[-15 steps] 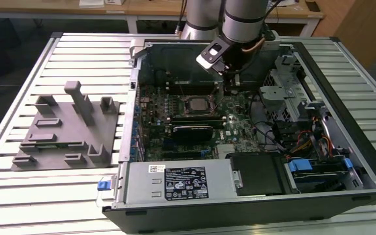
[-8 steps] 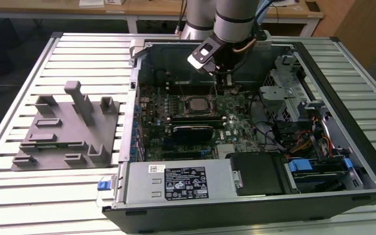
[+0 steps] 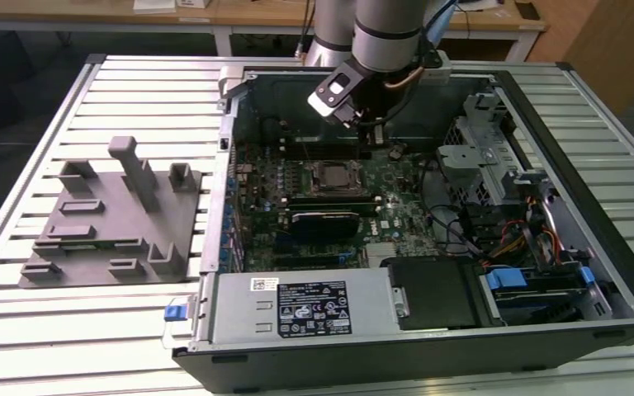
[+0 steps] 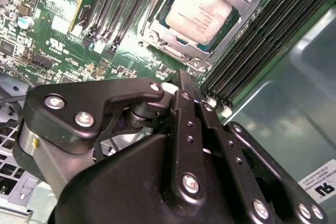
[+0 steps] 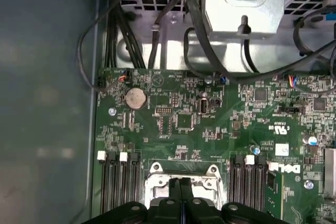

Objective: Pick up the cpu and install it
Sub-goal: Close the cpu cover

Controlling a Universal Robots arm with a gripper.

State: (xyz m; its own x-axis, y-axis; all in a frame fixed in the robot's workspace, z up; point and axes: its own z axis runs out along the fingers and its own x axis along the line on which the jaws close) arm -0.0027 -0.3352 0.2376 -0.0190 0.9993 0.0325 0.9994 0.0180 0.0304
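The small square cpu [image 4: 198, 11] has a pale silver-white metal top, set in a silver socket frame [image 4: 176, 44]. The flat motherboard [image 5: 210, 124] is green with black memory slots [image 5: 113, 187]. The jaws are matte black with silver screw heads. The large plastic tray [image 3: 108, 223] is plain grey. The slatted metal desk [image 3: 30, 330] is pale grey with parallel stripes.

Covered and cut-off parts

In the first wrist view the end effector [image 5: 181, 182] is covering most of the socket [image 5: 157, 176], hiding what is sitting inside. In the second wrist view its black body is hiding much of the motherboard [image 4: 58, 30], and the picture's edge is cutting the socket frame [image 4: 173, 40]. In the exterior view the arm [image 3: 389, 25] is running off the edge.
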